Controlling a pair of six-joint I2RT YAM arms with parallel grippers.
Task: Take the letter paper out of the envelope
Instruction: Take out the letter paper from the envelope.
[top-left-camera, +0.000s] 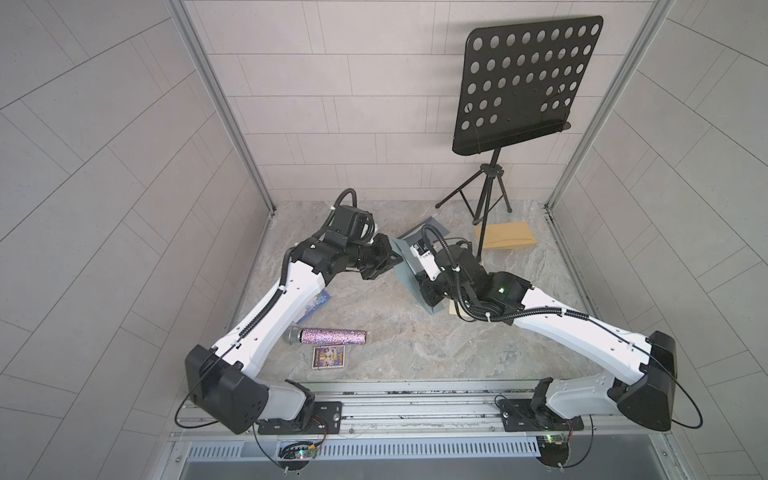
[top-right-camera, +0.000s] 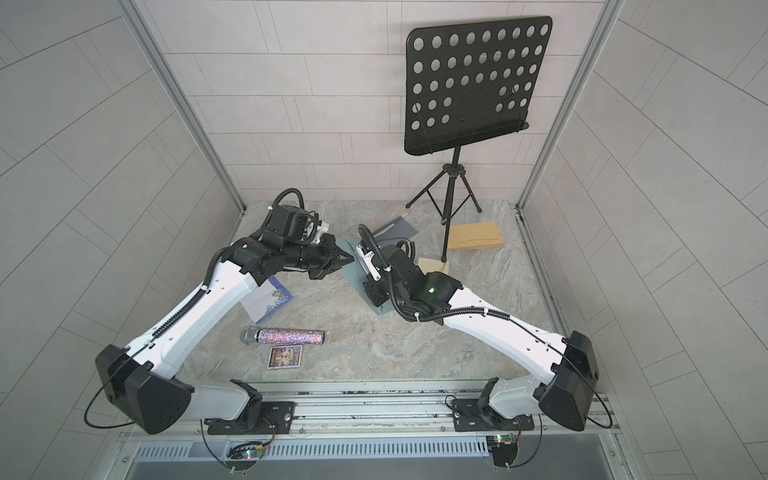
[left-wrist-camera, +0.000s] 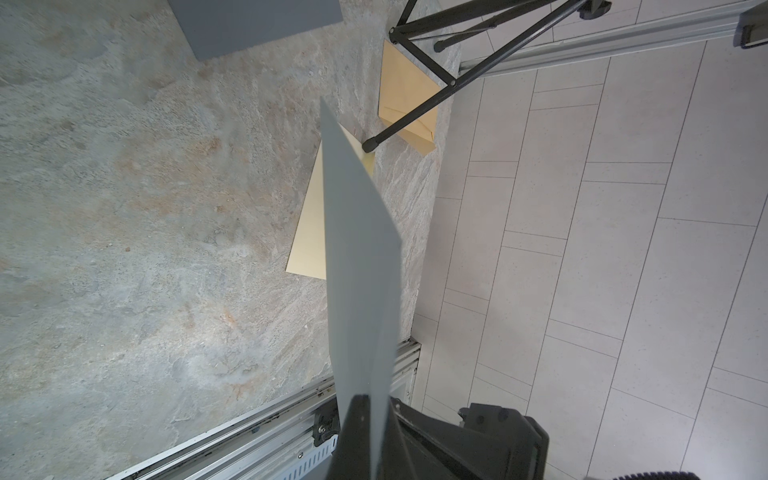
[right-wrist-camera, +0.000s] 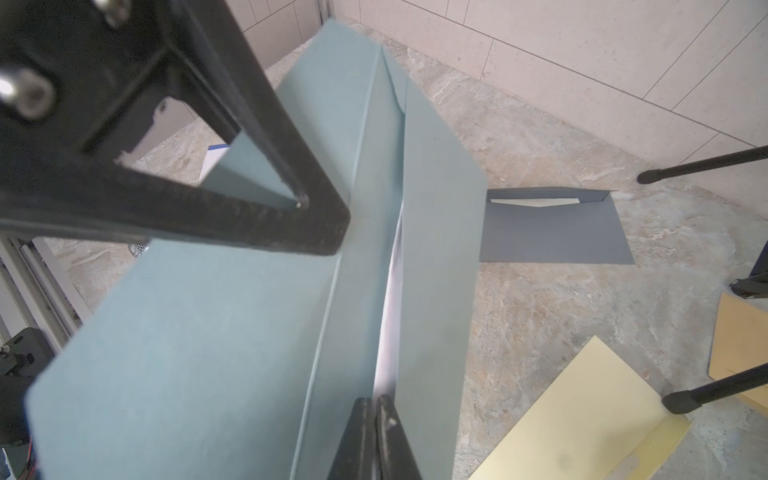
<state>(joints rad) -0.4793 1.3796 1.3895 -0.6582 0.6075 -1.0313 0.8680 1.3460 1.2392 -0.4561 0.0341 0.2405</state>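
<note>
A blue-grey envelope (top-left-camera: 409, 272) is held on edge above the table between the two arms. My left gripper (left-wrist-camera: 368, 405) is shut on one side of the envelope (left-wrist-camera: 361, 249). In the right wrist view one of its black fingers (right-wrist-camera: 320, 232) presses against the envelope (right-wrist-camera: 199, 332) beside the open flap. A thin white strip of letter paper (right-wrist-camera: 390, 316) shows in the mouth of the envelope. My right gripper (right-wrist-camera: 376, 405) is at that mouth, its jaws together on the paper's edge. Most of the paper is hidden inside.
A dark grey envelope (right-wrist-camera: 552, 232), a pale yellow one (right-wrist-camera: 582, 415) and a brown one (top-left-camera: 505, 237) lie around the feet of the black music stand (top-left-camera: 528, 83). A glitter microphone (top-left-camera: 328, 336), a card (top-left-camera: 329, 357) and a printed white sheet (top-right-camera: 268, 301) lie near the left arm.
</note>
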